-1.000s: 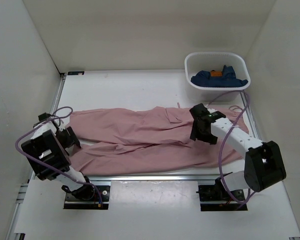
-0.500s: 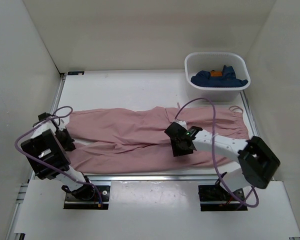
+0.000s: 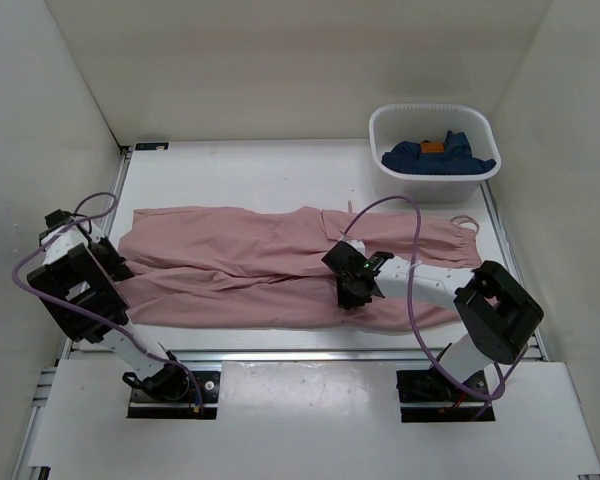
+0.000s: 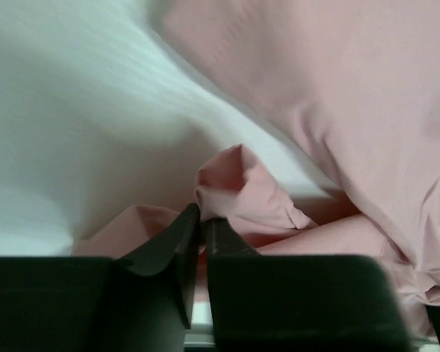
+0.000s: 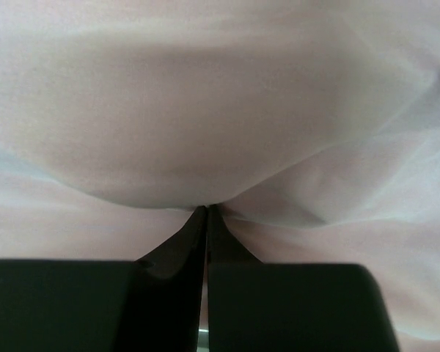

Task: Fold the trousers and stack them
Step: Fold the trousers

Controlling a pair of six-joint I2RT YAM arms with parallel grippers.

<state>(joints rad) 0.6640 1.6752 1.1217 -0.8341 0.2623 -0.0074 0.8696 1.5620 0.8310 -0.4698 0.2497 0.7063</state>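
Top external view: the trousers (image 3: 240, 265) lie flat across the white table (image 3: 250, 175), a long dusty-pink shape of thin, soft cloth with shallow creases along the legs. The waist is at the right, where a thin drawstring (image 3: 467, 222) loops onto the table. The leg ends are at the left, close to the side wall. The near edge of the cloth runs just beside the front rail, while a broad bare strip of table lies beyond it toward the back wall. A white plastic basket (image 3: 380, 125) with rounded corners sits in the far right corner, close behind the waist end of the trousers, holding dark blue clothes (image 3: 442, 158).

The left gripper (image 4: 200, 218) has its dark fingers (image 4: 169, 246) pressed together on a small puckered peak of pink cloth at the leg end. The right gripper (image 5: 206, 211), mid-trousers, is pinched on a smooth, taut fold.
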